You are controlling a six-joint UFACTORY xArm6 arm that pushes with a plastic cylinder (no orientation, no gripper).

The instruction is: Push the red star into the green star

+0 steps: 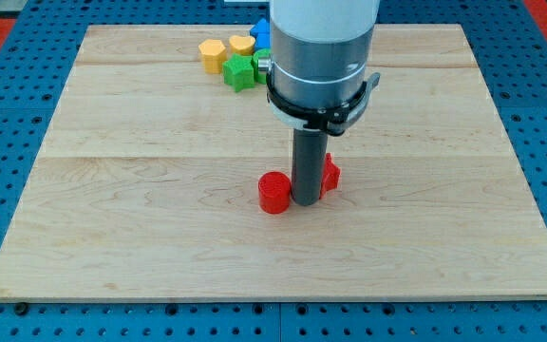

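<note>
My tip (305,201) rests on the board near its middle, between two red blocks. A round red block (274,193) touches the rod on the view's left. A second red block (330,173), likely the red star, sits just right of the rod and is partly hidden by it. The green star (239,72) lies near the view's top, left of the arm's body, far above the tip.
By the green star sit a yellow hexagon (213,53), another yellow block (242,45), a blue block (260,31) and a second green block (261,62) partly hidden by the arm. The wooden board (112,237) lies on a blue pegboard.
</note>
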